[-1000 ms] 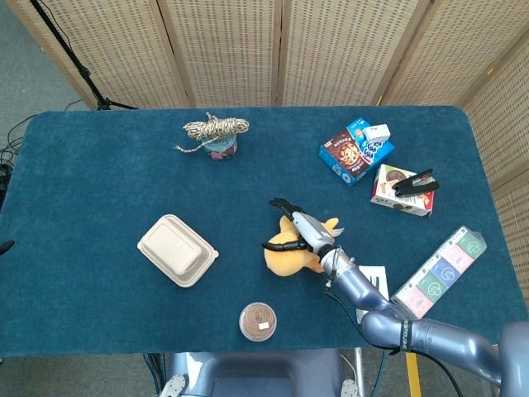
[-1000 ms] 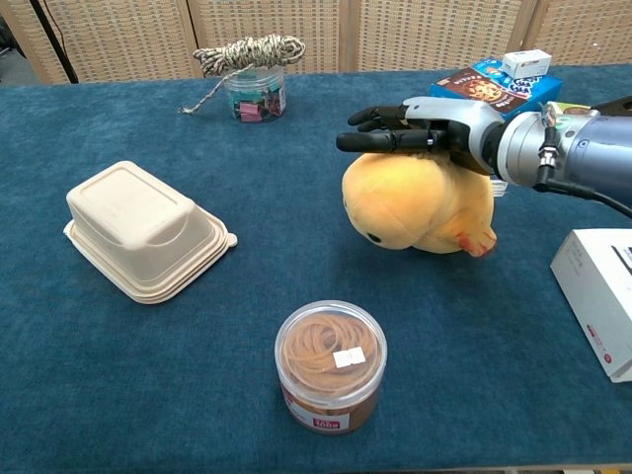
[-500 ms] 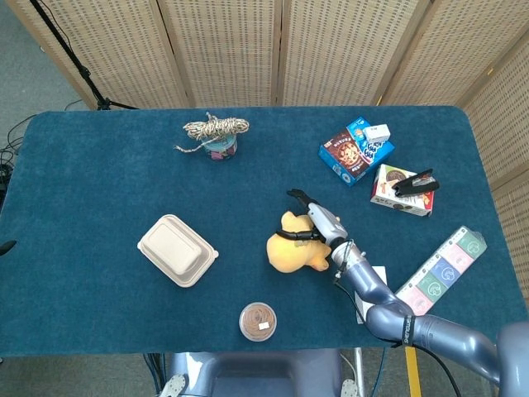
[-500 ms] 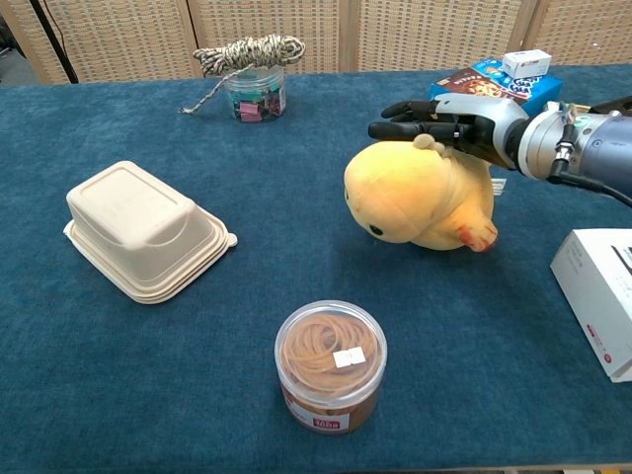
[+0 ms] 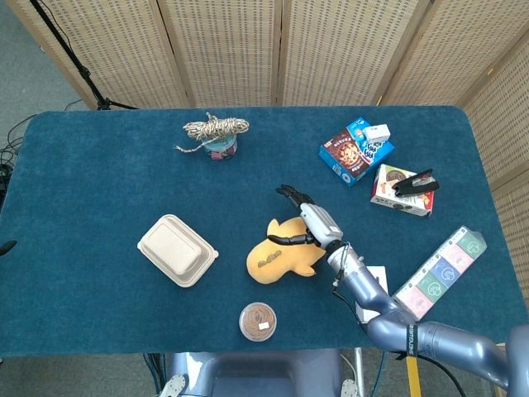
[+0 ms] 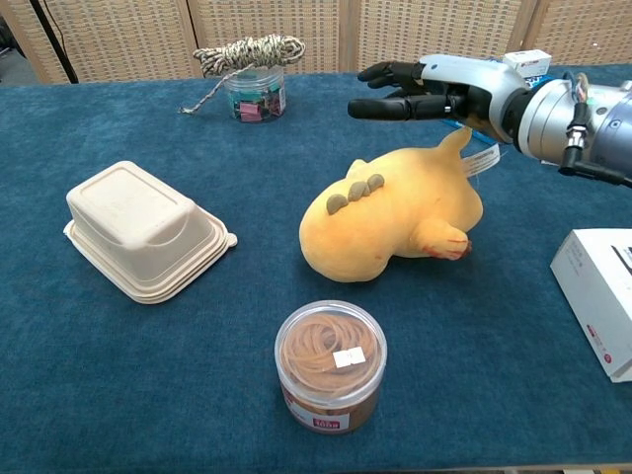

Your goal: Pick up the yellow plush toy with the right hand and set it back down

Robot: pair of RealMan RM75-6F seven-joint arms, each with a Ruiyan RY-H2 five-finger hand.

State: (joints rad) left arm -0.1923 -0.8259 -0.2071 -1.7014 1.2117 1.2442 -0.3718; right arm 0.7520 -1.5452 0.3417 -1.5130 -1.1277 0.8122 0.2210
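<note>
Since half a second ago the plush (image 6: 390,224) has tipped over onto its front at centre frame, three dark spots now showing, and the right hand (image 6: 434,89) has lifted above it, fingers spread wide, holding nothing. The plush is soft, rounded yellow fabric on the blue felt table (image 6: 148,375). Only a tip of the left hand is in sight, at the left edge.

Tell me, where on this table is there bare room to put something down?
Bare cloth lies left of the takeout box and between the rope-topped jar and the snack boxes. The near middle is crowded: plush toy, rubber-band tub, right hand.
</note>
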